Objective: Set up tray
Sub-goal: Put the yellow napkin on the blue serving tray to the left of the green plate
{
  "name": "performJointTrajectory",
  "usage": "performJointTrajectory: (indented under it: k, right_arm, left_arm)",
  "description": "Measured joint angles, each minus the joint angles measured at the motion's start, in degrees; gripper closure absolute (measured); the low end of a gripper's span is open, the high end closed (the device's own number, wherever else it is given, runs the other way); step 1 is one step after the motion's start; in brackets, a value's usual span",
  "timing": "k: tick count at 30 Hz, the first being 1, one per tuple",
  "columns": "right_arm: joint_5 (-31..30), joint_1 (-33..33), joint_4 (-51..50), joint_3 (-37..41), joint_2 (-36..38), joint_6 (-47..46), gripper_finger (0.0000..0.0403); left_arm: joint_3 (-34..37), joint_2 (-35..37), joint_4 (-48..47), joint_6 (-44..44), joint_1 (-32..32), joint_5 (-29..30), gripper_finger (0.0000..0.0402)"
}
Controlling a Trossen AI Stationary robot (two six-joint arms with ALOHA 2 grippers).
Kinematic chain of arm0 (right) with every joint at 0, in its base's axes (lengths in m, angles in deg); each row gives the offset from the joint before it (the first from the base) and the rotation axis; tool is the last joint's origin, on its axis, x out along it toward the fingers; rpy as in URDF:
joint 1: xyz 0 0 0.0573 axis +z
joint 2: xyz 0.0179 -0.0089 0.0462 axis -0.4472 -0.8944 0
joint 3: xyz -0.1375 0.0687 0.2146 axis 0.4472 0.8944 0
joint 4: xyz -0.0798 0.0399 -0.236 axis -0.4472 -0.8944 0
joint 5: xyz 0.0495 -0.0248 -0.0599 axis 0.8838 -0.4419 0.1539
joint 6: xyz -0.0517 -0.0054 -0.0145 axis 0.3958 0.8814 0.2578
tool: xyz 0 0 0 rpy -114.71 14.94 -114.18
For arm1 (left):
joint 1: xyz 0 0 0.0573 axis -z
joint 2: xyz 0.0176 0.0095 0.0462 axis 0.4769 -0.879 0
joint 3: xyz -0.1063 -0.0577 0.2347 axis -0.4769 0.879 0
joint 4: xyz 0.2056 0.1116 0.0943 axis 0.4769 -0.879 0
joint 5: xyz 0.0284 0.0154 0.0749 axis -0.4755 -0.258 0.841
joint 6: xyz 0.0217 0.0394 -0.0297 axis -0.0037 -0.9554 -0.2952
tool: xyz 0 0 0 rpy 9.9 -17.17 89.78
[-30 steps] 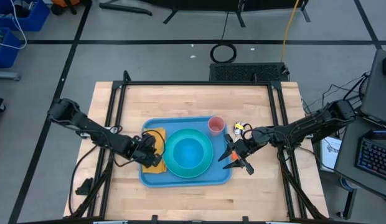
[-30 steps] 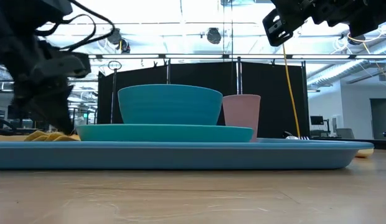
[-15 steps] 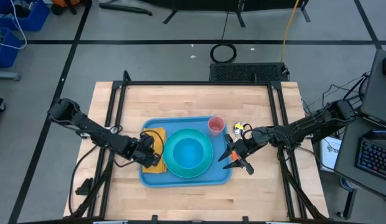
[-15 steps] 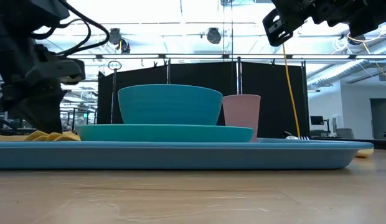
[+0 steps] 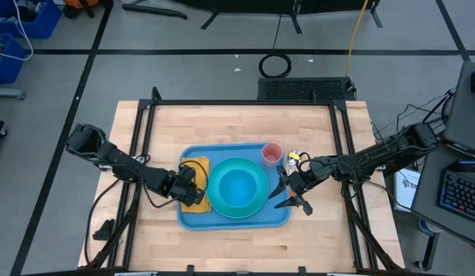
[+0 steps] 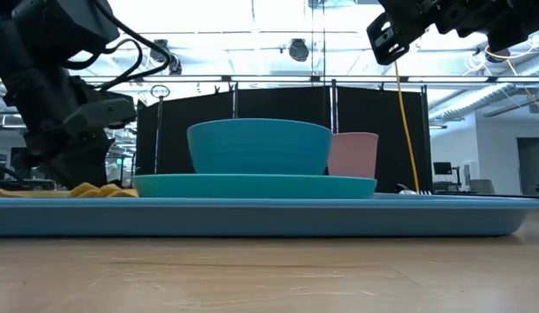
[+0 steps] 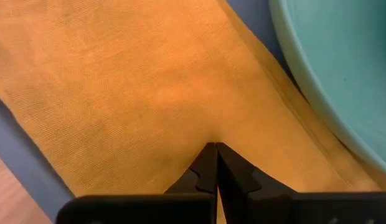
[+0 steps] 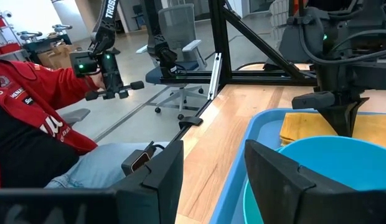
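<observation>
The light-blue tray (image 5: 280,216) lies flat on the wooden table. On it a teal bowl (image 6: 259,146) sits on a teal plate (image 6: 252,185), with a pink cup (image 5: 272,152) at the far right corner. An orange napkin (image 5: 198,172) is spread on the tray's left part. My left gripper (image 5: 193,186) is shut, tips down on the napkin (image 7: 149,81) beside the plate's rim (image 7: 342,74). My right gripper (image 5: 287,195) hangs open in the air (image 6: 395,39) over the tray's right edge, touching nothing. My left gripper sets its shut fingertips (image 7: 208,163) on the napkin's middle (image 7: 213,135), coming steeply from above and slanting from the table's left. The cloth dimples slightly at the tips; no fold shows between them. The napkin lies flat on the tray floor.
Silver cutlery lies on the table right of the cup. Black frame rails (image 5: 142,138) run along the table's left and right sides. A person in red (image 8: 31,112) sits beyond the table's near side. Bare wood (image 5: 237,126) lies behind the tray.
My left gripper has sunk onto the napkin. The tray, with the napkin, plate, bowl and cup on it, has slid along the table toward its right edge, staying flat.
</observation>
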Motion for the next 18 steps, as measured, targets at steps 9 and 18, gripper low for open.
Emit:
performJointTrajectory:
  k: [9,18]
  right_arm:
    - [-0.15,-0.09,0.00,0.00,0.00,0.20,0.0243]
    - [-0.15,-0.09,0.00,0.00,0.00,0.20,0.0243]
  left_arm:
    - [0.13,0.07,0.88,-0.29,0.66,1.54,0.0399]
    - [0.42,3.98,0.47,0.09,5.86,11.30,0.0373]
